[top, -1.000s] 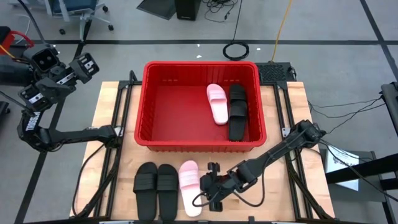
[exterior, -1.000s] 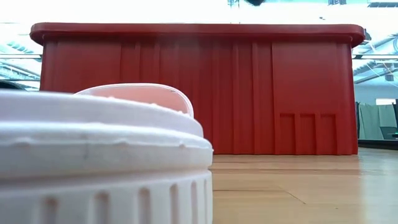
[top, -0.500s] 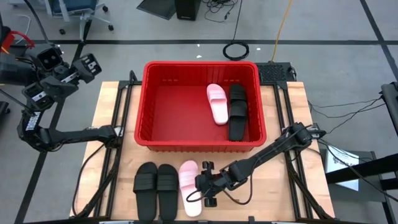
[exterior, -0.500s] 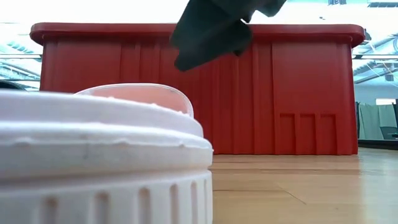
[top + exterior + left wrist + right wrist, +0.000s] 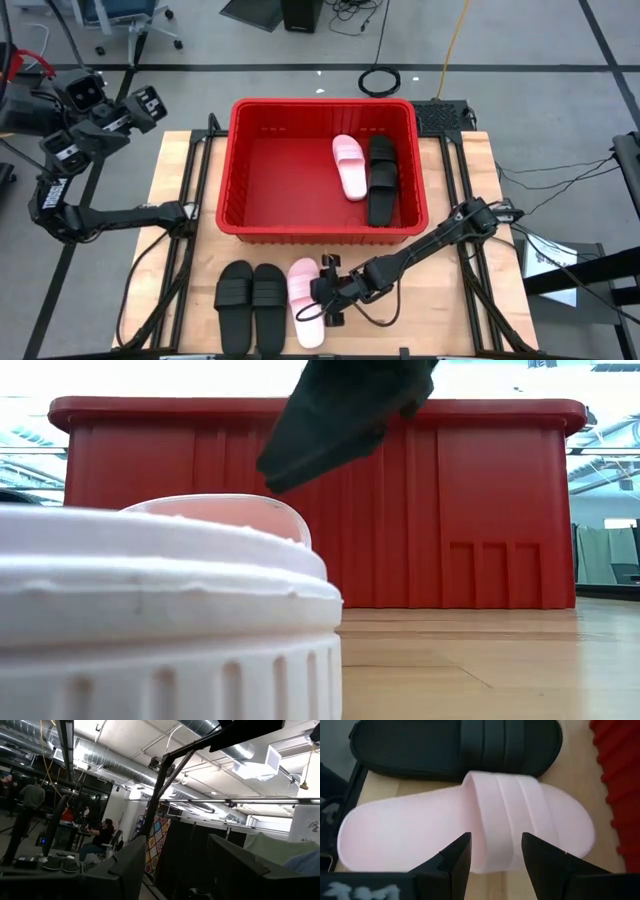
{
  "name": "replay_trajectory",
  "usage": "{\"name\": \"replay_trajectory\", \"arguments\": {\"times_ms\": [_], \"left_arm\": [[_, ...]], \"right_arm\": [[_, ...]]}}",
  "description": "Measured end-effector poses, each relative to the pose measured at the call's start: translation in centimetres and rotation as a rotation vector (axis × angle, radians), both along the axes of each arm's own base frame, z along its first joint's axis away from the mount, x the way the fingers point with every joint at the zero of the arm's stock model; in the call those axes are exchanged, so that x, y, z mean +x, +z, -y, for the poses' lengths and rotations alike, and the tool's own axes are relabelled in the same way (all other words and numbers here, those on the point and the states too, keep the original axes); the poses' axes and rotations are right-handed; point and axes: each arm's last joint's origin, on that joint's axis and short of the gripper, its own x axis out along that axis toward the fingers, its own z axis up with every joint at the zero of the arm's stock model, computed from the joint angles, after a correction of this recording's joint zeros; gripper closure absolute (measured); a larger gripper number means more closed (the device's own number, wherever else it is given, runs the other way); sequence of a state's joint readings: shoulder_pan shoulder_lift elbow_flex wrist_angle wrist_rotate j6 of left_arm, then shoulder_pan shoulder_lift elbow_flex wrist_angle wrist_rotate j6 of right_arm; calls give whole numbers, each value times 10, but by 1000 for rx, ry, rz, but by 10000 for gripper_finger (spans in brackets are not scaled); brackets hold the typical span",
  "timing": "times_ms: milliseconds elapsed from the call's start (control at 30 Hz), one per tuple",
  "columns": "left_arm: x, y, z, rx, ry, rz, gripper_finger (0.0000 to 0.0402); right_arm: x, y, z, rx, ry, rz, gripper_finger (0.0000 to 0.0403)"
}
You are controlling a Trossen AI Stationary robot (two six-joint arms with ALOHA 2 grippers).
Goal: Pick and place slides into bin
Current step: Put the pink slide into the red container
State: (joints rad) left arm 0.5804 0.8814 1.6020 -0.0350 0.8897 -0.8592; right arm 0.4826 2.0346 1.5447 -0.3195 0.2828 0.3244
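Observation:
A pale pink slide (image 5: 305, 288) lies sole down on the table near its front edge, next to two black slides (image 5: 251, 297). My right gripper (image 5: 325, 289) is open just right of the pink slide. In the right wrist view its fingers (image 5: 492, 851) stand apart above the pink slide's strap (image 5: 502, 820). I see no touch. The red bin (image 5: 232, 165) stands at the far middle with a pink slide (image 5: 349, 166) and a black slide (image 5: 382, 178) lying in it. My left gripper (image 5: 172, 870) is open, raised beyond the table's far left corner (image 5: 100, 110).
The bin's near wall (image 5: 420, 510) stands close behind the slides on the table. In the low view the pink slide (image 5: 150, 610) fills the near left and my right gripper (image 5: 340, 410) hangs above it. Bare wood lies right of the gripper.
My right gripper has gone toward the table's left edge, up to the pink slide on the table, and has come down into the low view. The slides have kept still.

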Motion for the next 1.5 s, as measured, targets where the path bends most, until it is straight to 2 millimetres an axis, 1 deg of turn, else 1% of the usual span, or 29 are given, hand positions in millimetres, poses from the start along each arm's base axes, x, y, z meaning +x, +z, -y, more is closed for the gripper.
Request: {"name": "replay_trajectory", "arguments": {"times_ms": [133, 200, 300, 367, 433, 500, 600, 767, 867, 967, 1100, 1200, 1367, 1433, 1500], "left_arm": [[-1, 0, 0, -1, -3, 0, 188], [0, 0, 0, -4, -4, -2, 188], [0, 0, 0, -10, -8, -5, 188], [0, 0, 0, -11, -8, -4, 188], [0, 0, 0, -11, -8, -5, 188], [0, 0, 0, -14, -9, -6, 188], [0, 0, 0, -19, -12, -9, 188], [0, 0, 0, -21, -12, -9, 188], [0, 0, 0, -30, -17, -13, 188], [0, 0, 0, -32, -19, -15, 188], [-1, 0, 1, -24, -35, -22, 188], [-1, 0, 1, -18, -42, -26, 188], [-1, 0, 1, -12, -37, -15, 188], [-1, 1, 1, -10, -28, -3, 188], [-2, 2, 1, -9, -18, 8, 188]], "right_arm": [[0, -10, -1, -18, 1, -28, 236], [5, -15, -2, 6, 7, -19, 236], [6, -21, -2, 4, 7, -35, 236], [7, -28, -3, -4, -25, -41, 236], [7, -29, -2, -7, -51, -41, 236], [9, -27, 4, -20, -90, -27, 236], [11, -29, 14, -105, -167, -14, 236], [15, -33, 34, -149, -214, -60, 236], [16, -34, 41, -154, -224, -77, 241], [19, -33, 47, -148, -237, -70, 254], [23, -33, 51, -137, -247, -51, 282], [24, -33, 51, -126, -257, -42, 315], [24, -33, 50, -50, -339, -23, 386], [26, -32, 50, -17, -365, -6, 395], [26, -32, 49, 11, -390, 6, 391]]}}
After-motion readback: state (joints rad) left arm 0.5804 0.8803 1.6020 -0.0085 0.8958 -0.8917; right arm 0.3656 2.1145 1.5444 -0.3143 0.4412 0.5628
